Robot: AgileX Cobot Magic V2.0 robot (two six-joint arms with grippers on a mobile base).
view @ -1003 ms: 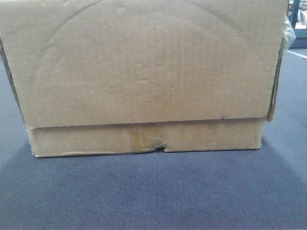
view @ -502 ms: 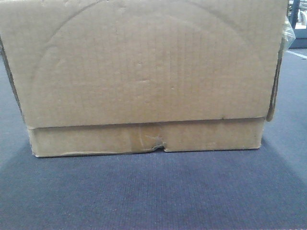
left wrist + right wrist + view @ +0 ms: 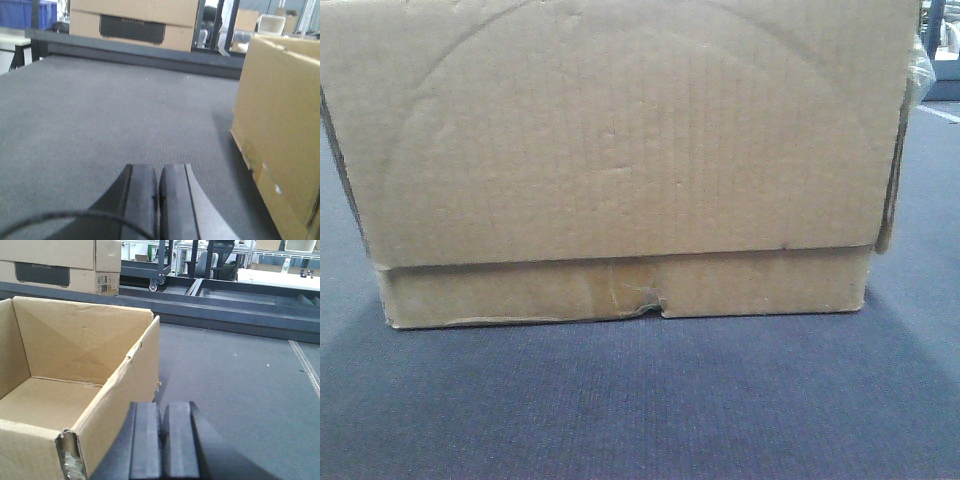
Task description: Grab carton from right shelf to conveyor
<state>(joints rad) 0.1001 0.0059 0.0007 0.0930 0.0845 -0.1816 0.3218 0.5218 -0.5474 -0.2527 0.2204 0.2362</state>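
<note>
Cardboard carton rests on conveyor, seemingly beside both closed hands.

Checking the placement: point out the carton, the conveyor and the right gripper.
carton [image 3: 620, 150], front view, middle of its side wall.
conveyor [image 3: 640, 400], front view, bare belt before the carton.
right gripper [image 3: 162, 440], right wrist view, between its closed fingertips.
</note>
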